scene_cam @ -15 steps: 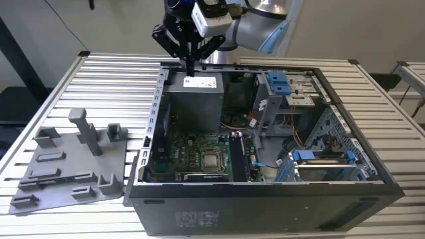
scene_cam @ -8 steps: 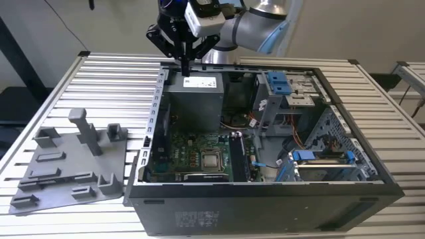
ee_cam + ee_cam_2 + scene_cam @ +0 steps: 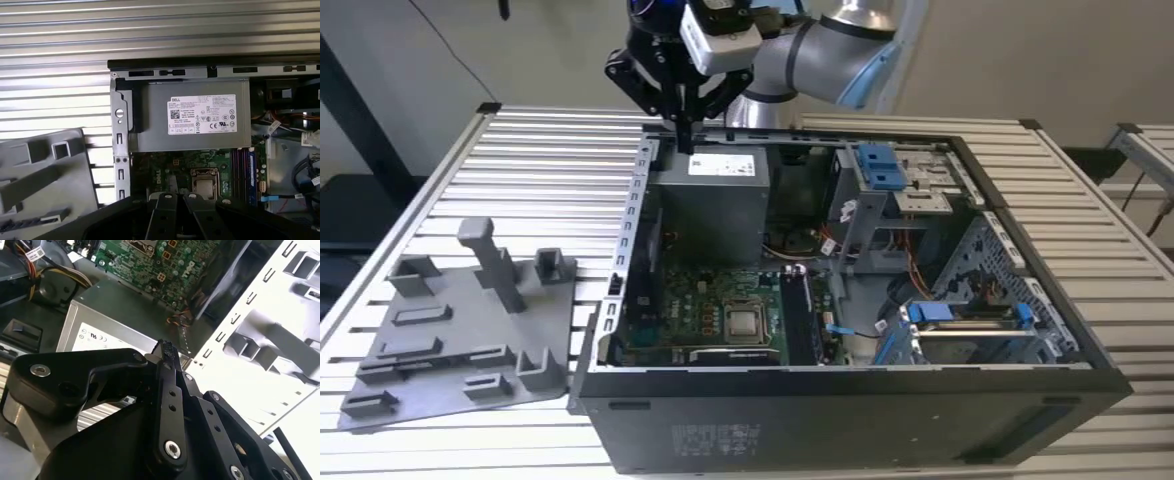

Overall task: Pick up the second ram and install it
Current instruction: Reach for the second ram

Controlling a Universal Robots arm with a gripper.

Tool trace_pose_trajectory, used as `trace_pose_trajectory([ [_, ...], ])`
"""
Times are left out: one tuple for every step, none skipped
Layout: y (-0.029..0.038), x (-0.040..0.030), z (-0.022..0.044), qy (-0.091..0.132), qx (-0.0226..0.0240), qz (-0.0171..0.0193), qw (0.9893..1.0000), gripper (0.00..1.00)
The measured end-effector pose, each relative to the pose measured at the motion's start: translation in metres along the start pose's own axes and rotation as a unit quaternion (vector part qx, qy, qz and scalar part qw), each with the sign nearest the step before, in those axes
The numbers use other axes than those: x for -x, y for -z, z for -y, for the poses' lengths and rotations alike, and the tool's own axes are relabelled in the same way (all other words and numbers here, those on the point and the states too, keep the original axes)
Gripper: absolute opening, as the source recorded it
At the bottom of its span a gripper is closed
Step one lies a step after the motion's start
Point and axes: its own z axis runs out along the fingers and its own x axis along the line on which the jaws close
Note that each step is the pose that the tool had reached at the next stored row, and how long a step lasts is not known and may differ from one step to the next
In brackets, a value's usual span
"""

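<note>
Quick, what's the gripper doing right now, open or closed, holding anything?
Black gripper: shut; it holds nothing.

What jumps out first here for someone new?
The open computer case, green motherboard exposed, sits in the middle of the exterior view. The arm's pincer hangs above its far corner at the exterior view's left, over the grey power supply. A grey moulded fixture lies beside the case, further to that left.

Arm (image 3: 834, 45) high, wrist straight down, gripper (image 3: 683, 140) vertical, black fingers (image 3: 169, 385) tip to tip.
</note>
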Motion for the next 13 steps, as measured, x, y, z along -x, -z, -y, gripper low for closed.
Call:
trace_pose_trajectory([
  [0.0, -0.0009, 0.0001, 0.0, 0.0, -0.0001, 1.0, 0.11],
  [0.0, -0.0019, 0.0001, 0.0, 0.0, -0.0001, 1.0, 0.11],
  [0.0, -0.0028, 0.0002, 0.0, 0.0, -0.0002, 1.0, 0.11],
  [0.0, -0.0038, 0.0003, 0.0, 0.0, -0.0003, 1.0, 0.11],
  [-0.0001, -0.0047, 0.0003, 0.0, 0.0, -0.0003, 1.0, 0.11],
  [0.0, -0.0057, 0.0004, 0.001, 0.0, -0.0004, 1.0, 0.11],
  [-0.0001, -0.0066, 0.0005, 0.001, 0.0, -0.0004, 1.0, 0.11],
  [-0.0001, -0.0075, 0.0005, 0.001, 0.0, -0.0005, 1.0, 0.11],
  [-0.0001, -0.0084, 0.0006, 0.001, 0.0, -0.0005, 1.0, 0.11],
  [-0.0002, -0.0092, 0.0006, 0.001, 0.0, -0.0006, 1.0, 0.11],
  [-0.0002, -0.0099, 0.0007, 0.001, 0.0, -0.0007, 1.0, 0.11],
  [-0.0002, -0.0107, 0.0007, 0.001, 0.0, -0.0008, 1.0, 0.11],
  [-0.0002, -0.0114, 0.0008, 0.001, 0.0, -0.0008, 1.0, 0.11],
])
